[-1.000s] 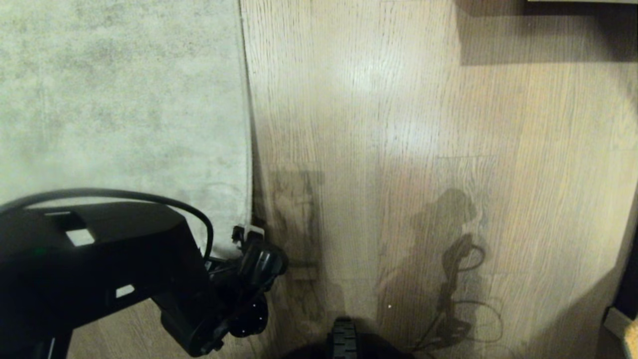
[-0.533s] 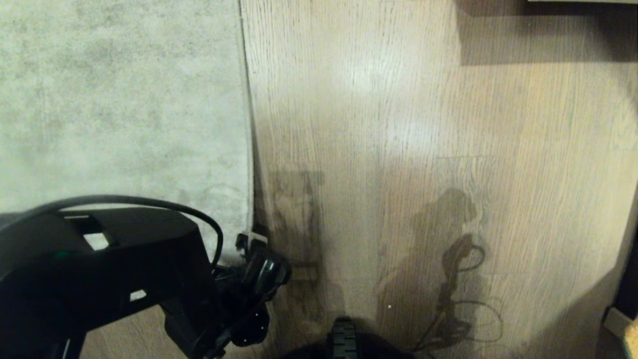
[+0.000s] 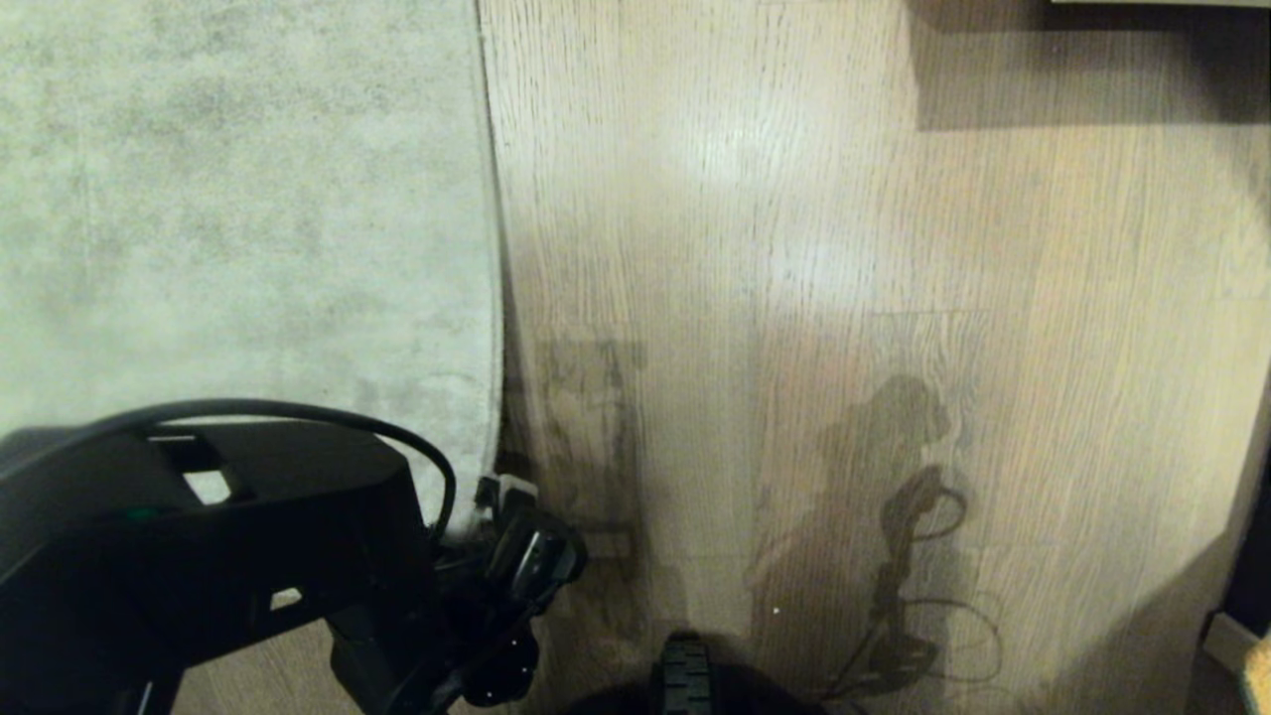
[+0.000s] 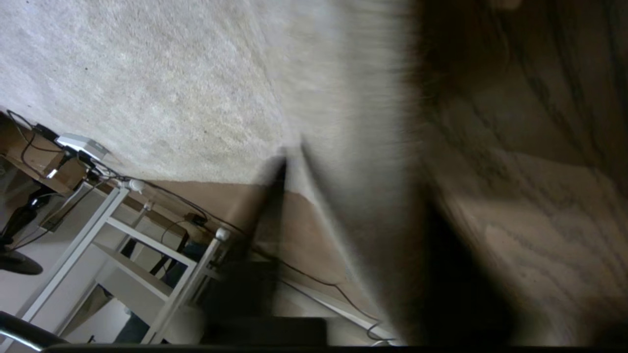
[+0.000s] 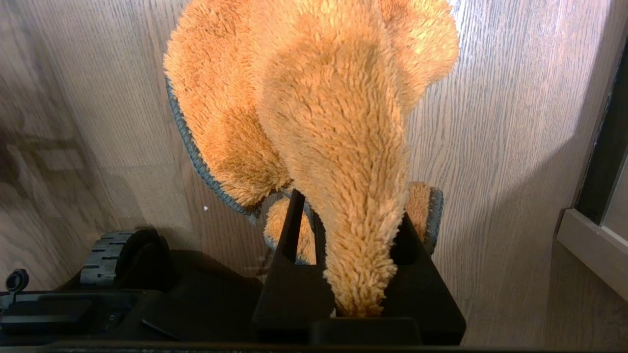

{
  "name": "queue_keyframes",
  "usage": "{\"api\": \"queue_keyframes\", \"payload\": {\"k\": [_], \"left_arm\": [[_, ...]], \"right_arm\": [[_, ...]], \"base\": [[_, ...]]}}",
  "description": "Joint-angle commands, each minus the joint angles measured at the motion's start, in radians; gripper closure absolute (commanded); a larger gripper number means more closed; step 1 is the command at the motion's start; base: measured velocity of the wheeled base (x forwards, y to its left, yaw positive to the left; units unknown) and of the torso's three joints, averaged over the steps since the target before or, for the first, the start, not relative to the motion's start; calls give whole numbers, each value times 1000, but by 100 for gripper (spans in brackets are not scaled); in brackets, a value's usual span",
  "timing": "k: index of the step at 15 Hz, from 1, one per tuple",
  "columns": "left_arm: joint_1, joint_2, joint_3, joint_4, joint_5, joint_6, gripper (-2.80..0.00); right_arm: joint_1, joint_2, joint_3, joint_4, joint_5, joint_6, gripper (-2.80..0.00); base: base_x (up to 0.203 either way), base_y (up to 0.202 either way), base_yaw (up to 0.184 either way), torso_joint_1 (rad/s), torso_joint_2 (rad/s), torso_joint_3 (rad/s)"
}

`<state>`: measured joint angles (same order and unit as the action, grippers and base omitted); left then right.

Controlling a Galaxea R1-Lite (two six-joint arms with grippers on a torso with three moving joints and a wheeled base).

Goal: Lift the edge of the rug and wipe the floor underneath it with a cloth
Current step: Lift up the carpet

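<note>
The pale grey mottled rug (image 3: 248, 199) covers the left side, and the rug edge (image 3: 494, 377) runs straight down to its near corner. Wood-grain floor (image 3: 794, 248) fills the rest. My left gripper (image 3: 501, 492) sits at that corner. In the left wrist view the rug edge (image 4: 353, 171) stands between the narrowed jaws of the left gripper (image 4: 353, 189), which is shut on it, beside bare floor (image 4: 530, 196). The right arm hangs parked out of the head view. Its right gripper (image 5: 351, 206) is shut on the fuzzy orange cloth (image 5: 314, 98), which dangles above the floor (image 5: 500, 122).
The robot base's wheel (image 3: 685, 675) is at the near middle, also seen as a wheel (image 5: 105, 255) from the right wrist. Dark furniture (image 3: 1092, 60) casts shade at the far right. A pale skirting ledge (image 5: 593, 245) lies right of the cloth. White table legs with cables (image 4: 113, 230) stand beyond the rug.
The left arm has crept slightly nearer and to the right at the rug's corner, and its jaws have closed from wide open onto the rug edge. The right arm has stayed still.
</note>
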<state>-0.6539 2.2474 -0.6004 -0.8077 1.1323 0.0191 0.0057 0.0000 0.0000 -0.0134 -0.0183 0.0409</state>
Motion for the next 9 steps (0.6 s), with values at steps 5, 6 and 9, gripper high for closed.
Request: {"api": "queue_keyframes", "payload": {"k": [5,6,9], "left_arm": [[2,-23,67,-57,14,2,0],[3,-39,86,-56,15,3,0],[6,-81,125,-55,14,5,0]], "right_arm": [[0,0,0,0,0,1,0],[-1,0,0,0,0,1,0],[0,0,0,0,0,1,0]], "base": [[0,0,0,0,0,0],[0,0,0,0,0,0],[0,0,0,0,0,0]]}}
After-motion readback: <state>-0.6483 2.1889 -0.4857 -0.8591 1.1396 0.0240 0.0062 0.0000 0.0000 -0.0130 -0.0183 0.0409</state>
